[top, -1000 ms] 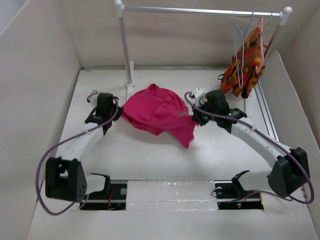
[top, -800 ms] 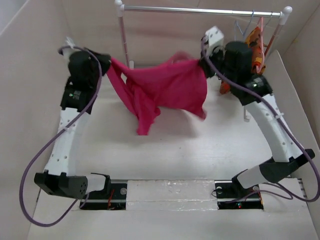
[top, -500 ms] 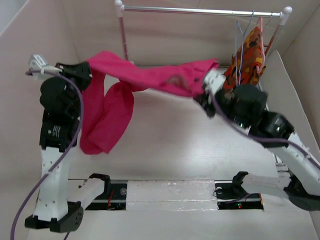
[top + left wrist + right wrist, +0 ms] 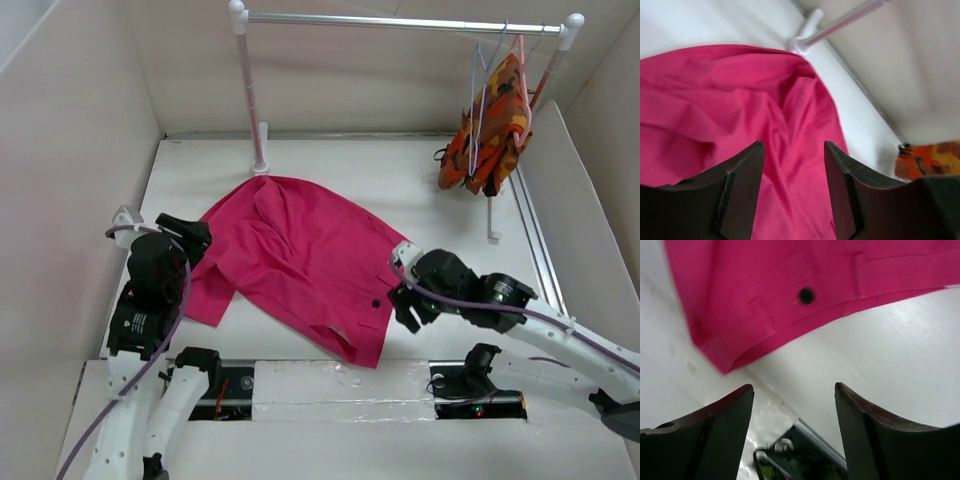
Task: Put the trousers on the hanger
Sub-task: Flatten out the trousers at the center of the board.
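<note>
The magenta-pink trousers (image 4: 300, 255) lie spread flat on the white table, waistband toward the right. My left gripper (image 4: 188, 232) hovers at their left edge, open, with only cloth (image 4: 715, 100) below the gap of my left gripper (image 4: 792, 150). My right gripper (image 4: 398, 298) sits just right of the waistband, open and empty. In the right wrist view the waistband (image 4: 790, 270) with its dark button (image 4: 806, 295) lies beyond my right gripper (image 4: 795, 390). The pale blue-lilac hanger (image 4: 481, 100) hangs at the right end of the rail.
A clothes rail (image 4: 400, 20) spans the back on two posts; the left post's base (image 4: 261, 165) stands just behind the trousers. An orange patterned garment (image 4: 490, 135) on a salmon-pink hanger (image 4: 522, 70) hangs beside the lilac one. Cardboard walls enclose the table.
Half a second ago both grippers held the trousers stretched in the air. Both have let go; the trousers now lie flat and the arms have dropped toward the near edge.
</note>
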